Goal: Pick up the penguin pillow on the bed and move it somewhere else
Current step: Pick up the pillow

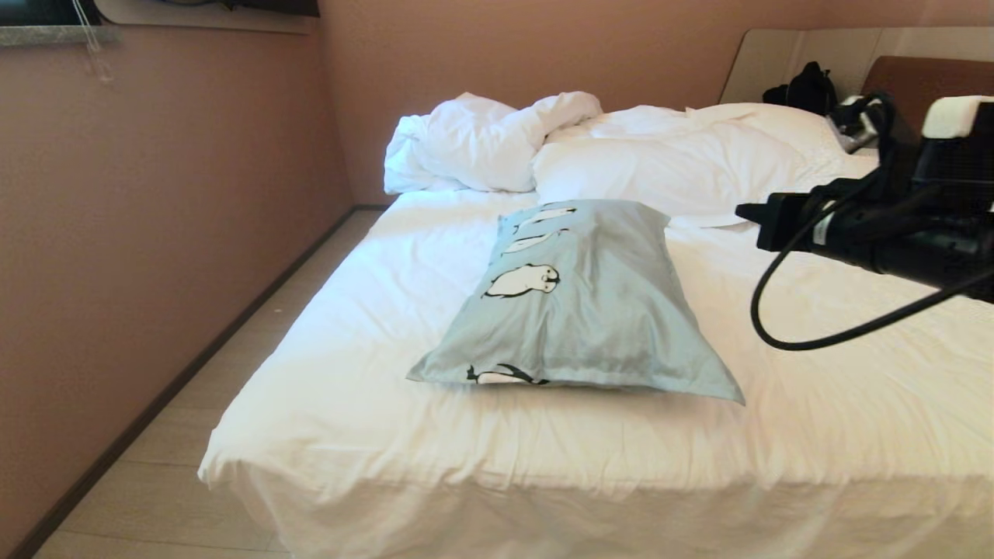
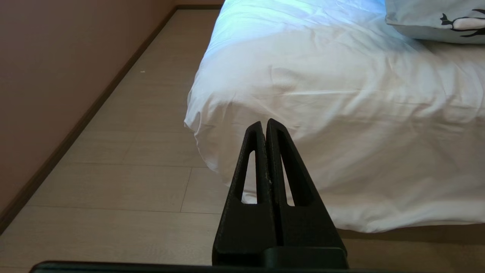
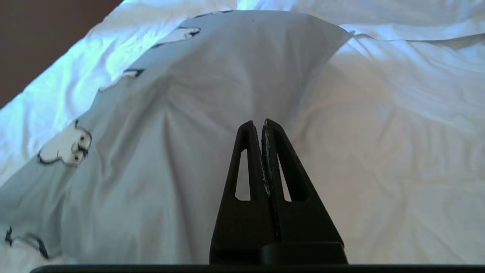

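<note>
Head view is showing the penguin pillow (image 1: 578,303) lying flat near the middle of the bed (image 1: 326,404), its long side running from the foot end toward the white pillows (image 1: 675,167) and the rumpled duvet (image 1: 481,140) at the far end. Nothing is gripping it, so by the look of things the task is only just getting under way: the pillow is waiting to be picked up, and the lift, the carry and the setting down elsewhere are all left to do.

The right gripper (image 3: 261,123) is hanging over the white sheet to the right of the pillow's blue-grey cloth, its jaws pressed together and holding nothing; the tips are not touching the cloth. In the head view the right arm (image 1: 870,225) is reaching in from the right with a black cable looping below it. The left gripper (image 2: 264,123) is sitting low by the corner of the bed, over the pale floor (image 2: 113,170), jaws likewise pressed together and empty, well apart from the pillow.

No brand, label or legible writing is showing; the pillowcase is displaying only black-and-white penguins here
</note>
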Controlling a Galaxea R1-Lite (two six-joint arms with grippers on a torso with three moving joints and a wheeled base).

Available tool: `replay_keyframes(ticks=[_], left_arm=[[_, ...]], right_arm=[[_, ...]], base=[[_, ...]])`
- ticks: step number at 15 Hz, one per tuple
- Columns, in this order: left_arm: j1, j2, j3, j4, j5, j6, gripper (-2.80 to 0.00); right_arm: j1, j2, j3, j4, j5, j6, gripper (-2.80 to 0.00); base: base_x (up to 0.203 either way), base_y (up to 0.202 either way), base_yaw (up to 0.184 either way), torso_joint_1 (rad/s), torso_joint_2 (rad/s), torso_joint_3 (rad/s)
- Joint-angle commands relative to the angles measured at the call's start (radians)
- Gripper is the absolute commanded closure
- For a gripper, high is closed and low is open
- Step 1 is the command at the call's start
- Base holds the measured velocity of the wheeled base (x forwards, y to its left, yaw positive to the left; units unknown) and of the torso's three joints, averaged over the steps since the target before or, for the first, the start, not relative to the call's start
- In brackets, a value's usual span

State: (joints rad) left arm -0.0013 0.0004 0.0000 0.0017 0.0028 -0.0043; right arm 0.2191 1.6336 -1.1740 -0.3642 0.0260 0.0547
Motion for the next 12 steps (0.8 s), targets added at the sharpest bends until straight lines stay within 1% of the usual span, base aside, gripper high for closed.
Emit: replay_keyframes(ticks=[1, 3, 6, 8, 9, 10, 12], left_arm=[[0.000, 0.000, 0.002, 0.000, 0.000, 0.000, 0.00], [0.000, 0.000, 0.002, 0.000, 0.000, 0.000, 0.00], [0.000, 0.000, 0.002, 0.000, 0.000, 0.000, 0.00], [0.000, 0.000, 0.002, 0.000, 0.000, 0.000, 0.00], [0.000, 0.000, 0.002, 0.000, 0.000, 0.000, 0.00], [0.000, 0.000, 0.002, 0.000, 0.000, 0.000, 0.00], [0.000, 0.000, 0.002, 0.000, 0.000, 0.000, 0.00]], right_arm=[[0.051, 0.133, -0.078, -0.014, -0.056, 0.081, 0.00], [0.074, 0.150, -0.098, -0.010, -0.054, 0.137, 0.00], [0.101, 0.153, -0.100, 0.017, -0.061, 0.136, 0.00], [0.103, 0.164, -0.087, 0.022, -0.061, 0.132, 0.00], [0.103, 0.158, -0.086, 0.025, -0.059, 0.133, -2.80], [0.107, 0.150, -0.081, 0.026, -0.058, 0.133, -2.80], [0.142, 0.125, -0.051, 0.025, -0.061, 0.130, -2.80]], base=[[0.000, 0.000, 0.000, 0.000, 0.00, 0.000], [0.000, 0.000, 0.000, 0.000, 0.00, 0.000], [0.000, 0.000, 0.000, 0.000, 0.00, 0.000], [0.000, 0.000, 0.000, 0.000, 0.00, 0.000], [0.000, 0.000, 0.000, 0.000, 0.00, 0.000], [0.000, 0.000, 0.000, 0.000, 0.00, 0.000], [0.000, 0.000, 0.000, 0.000, 0.00, 0.000]])
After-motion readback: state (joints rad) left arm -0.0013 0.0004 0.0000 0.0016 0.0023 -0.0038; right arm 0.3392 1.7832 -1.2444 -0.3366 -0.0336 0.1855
